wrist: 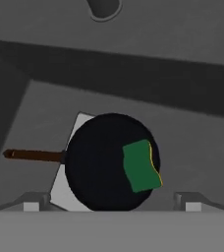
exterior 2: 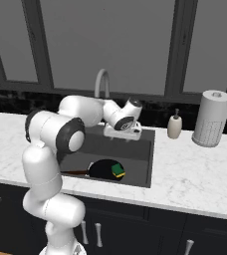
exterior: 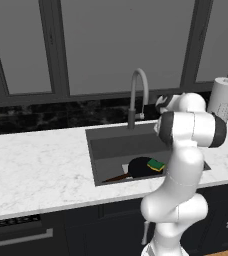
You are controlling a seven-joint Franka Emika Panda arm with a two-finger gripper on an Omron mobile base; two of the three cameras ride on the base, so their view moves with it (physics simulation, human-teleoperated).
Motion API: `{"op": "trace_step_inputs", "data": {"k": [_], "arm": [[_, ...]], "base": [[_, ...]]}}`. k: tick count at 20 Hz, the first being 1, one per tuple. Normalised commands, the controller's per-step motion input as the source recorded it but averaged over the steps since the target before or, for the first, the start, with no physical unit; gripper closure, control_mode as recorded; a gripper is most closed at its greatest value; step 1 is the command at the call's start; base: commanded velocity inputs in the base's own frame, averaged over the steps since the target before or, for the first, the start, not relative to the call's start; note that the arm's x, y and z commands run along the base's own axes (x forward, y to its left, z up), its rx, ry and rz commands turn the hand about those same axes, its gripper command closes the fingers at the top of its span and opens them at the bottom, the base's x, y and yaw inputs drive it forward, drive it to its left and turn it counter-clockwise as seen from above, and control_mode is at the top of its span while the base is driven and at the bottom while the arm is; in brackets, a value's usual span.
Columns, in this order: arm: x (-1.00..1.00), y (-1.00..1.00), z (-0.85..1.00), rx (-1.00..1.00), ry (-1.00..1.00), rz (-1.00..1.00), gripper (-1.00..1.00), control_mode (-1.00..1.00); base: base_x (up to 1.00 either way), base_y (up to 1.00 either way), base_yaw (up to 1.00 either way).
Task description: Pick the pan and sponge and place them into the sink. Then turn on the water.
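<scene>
We see the pan (wrist: 104, 162) lying in the sink (exterior: 111, 145) with the sponge (wrist: 142, 166) on it. Our gripper (wrist: 112, 204) hangs above, fingers wide apart and empty. The tap (exterior: 137, 95) comes next; we judge a careless swing could knock its spout or miss the handle.

Both base views look forward and down over the arm from behind, left and right, at the sink (exterior: 98, 150) (exterior 2: 148, 164) in the marble counter (exterior: 36, 165) (exterior 2: 195, 174), while the hand view looks closely straight down into that same basin onto the pan (wrist: 104, 162).
</scene>
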Motion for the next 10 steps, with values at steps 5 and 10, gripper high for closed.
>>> {"op": "trace_step_inputs", "data": {"k": [5, 10], "arm": [[-0.15, -0.14, 0.13, 0.0, -0.02, -0.22, -1.0, -1.0], [0.0, 0.0, 0.0, 0.0, 0.0, 0.0, -1.0, -1.0]], "base": [[0.0, 0.0, 0.0], [0.0, 0.0, 0.0]]}}
